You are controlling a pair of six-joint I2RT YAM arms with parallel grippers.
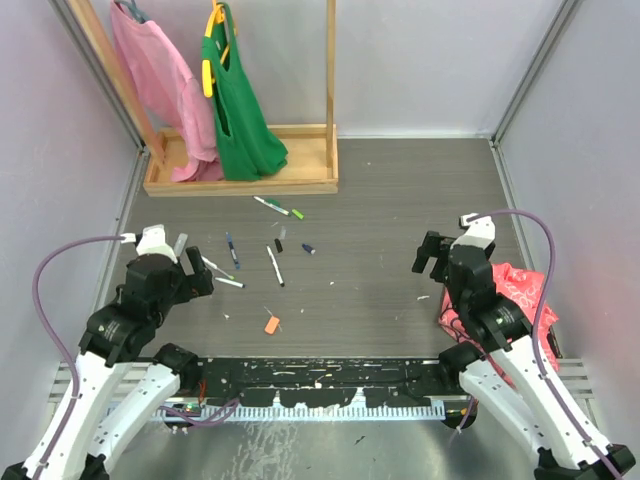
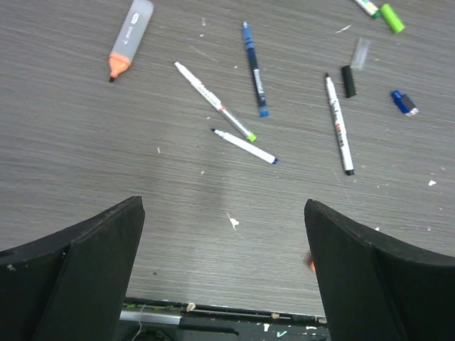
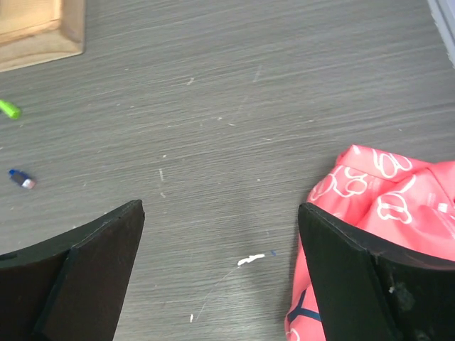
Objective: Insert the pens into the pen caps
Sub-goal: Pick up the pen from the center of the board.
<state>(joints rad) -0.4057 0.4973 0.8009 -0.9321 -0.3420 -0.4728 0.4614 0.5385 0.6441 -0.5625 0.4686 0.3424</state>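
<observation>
We're hovering the left claw (image 2: 222, 209) wide open and empty, pens (image 2: 245, 147) lying scattered on the desk (image 2: 85, 177) at its 12 o'clock, black cap (image 2: 348, 81) at 1. The right claw (image 3: 219, 209) is gaping empty too. We're thinking: pinching one pen mid-barrel, leaving the tip sticking out.

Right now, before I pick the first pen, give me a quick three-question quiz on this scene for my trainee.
1. True or false: the left gripper is clamped shut.
2. What lies beside the right gripper? A pink cloth; B blue bowl; C tape roll.
3. How many garments hang on the wooden rack?
Key: 1 false, both grippers are open and empty. 2 A. 3 two.
</observation>
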